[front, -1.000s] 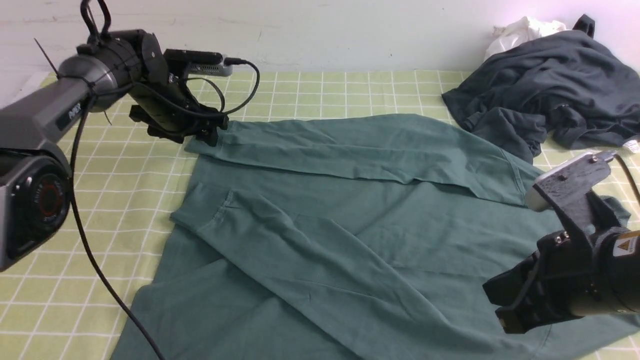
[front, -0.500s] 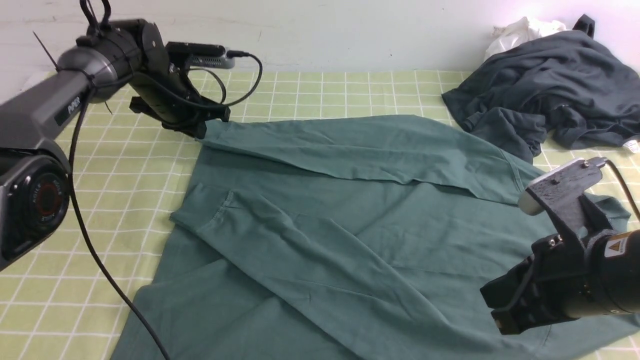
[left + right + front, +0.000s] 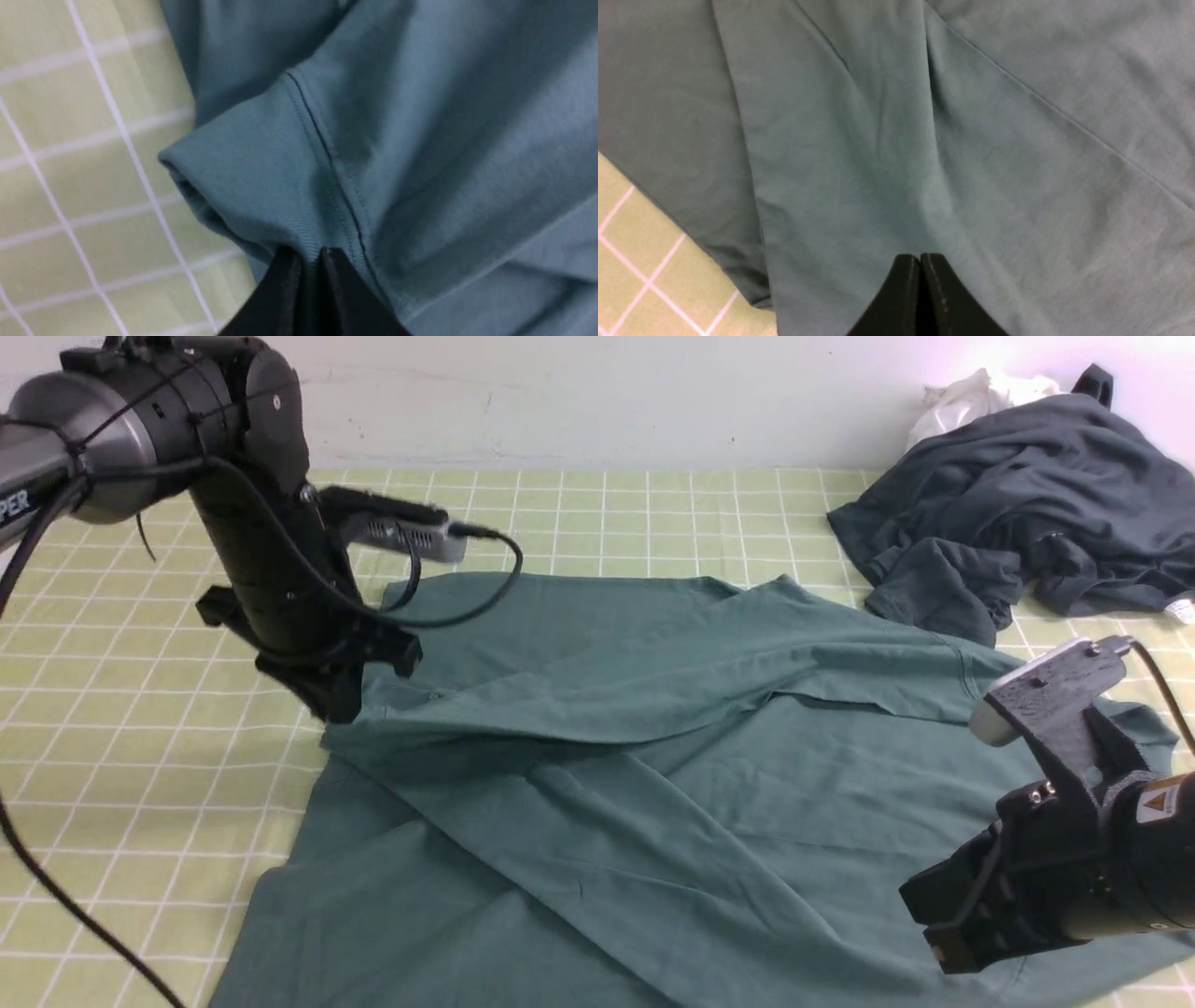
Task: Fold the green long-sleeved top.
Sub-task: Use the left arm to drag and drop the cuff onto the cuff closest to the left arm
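The green long-sleeved top (image 3: 653,775) lies spread over the checked tablecloth, filling the middle and front of the front view. My left gripper (image 3: 341,705) is shut on the cuff of one sleeve (image 3: 261,196) at the top's left edge, and that sleeve runs across the body toward the right shoulder. In the left wrist view the gripper (image 3: 310,254) pinches the cuff between its fingertips (image 3: 287,266). My right gripper (image 3: 952,947) hovers shut over the top's front right part, and in the right wrist view the gripper (image 3: 920,259) holds nothing above flat green cloth (image 3: 924,140).
A dark charcoal-grey garment (image 3: 1018,513) is heaped at the back right, with a white cloth (image 3: 971,397) behind it against the wall. The yellow-green checked tablecloth (image 3: 121,728) shows bare to the left and along the back.
My left gripper shut on the sleeve cuff at the back left and carried it forward toward the top's left edge. The sleeve now drapes lower across the body. The right arm barely moved.
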`<state>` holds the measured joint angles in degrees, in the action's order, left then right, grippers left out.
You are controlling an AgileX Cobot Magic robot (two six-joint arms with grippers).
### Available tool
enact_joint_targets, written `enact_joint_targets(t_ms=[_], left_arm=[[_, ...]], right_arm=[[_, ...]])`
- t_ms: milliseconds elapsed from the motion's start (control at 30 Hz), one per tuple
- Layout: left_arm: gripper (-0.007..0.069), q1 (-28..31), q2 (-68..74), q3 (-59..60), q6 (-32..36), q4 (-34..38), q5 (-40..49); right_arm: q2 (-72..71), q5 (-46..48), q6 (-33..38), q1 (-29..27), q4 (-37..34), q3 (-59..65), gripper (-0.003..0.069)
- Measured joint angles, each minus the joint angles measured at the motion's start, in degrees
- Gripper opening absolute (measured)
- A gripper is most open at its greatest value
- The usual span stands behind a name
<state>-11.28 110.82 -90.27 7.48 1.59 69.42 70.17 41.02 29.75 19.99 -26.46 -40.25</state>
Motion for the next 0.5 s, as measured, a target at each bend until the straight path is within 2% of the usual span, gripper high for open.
enact_joint_targets(t_ms=[100, 233, 333, 367, 433, 500], left_arm=[[0.0020, -1.5, -3.2, 6.0, -0.5, -2.0, -3.0], [0.0041, -2.0, -3.5, 7.5, -0.3, -2.9, -3.1], [0.0099, -2.0, -3.9, 7.7, 0.1, -3.0, -1.9], [0.0155, -2.0, -4.8, 7.8, 0.2, -3.1, -1.3], [0.0218, -2.0, -5.9, 7.9, 0.2, -3.1, -0.7], [0.0332, -2.1, -8.3, 8.8, 0.6, -2.5, -0.4]], right_arm=[[-0.2, 0.1, 0.0, 0.0, -0.7, 0.0, -0.0010], [-0.4, 0.2, 0.0, 0.0, -0.9, 0.0, -0.0010], [-0.4, 0.5, 0.1, 0.0, -0.9, 0.0, -0.0010], [-0.4, 0.5, 0.2, 0.0, -0.9, 0.0, -0.0010], [-0.4, 0.5, 0.2, 0.0, -0.9, 0.0, -0.0010], [-0.4, 0.7, 0.4, 0.0, -0.9, 0.0, -0.0010]])
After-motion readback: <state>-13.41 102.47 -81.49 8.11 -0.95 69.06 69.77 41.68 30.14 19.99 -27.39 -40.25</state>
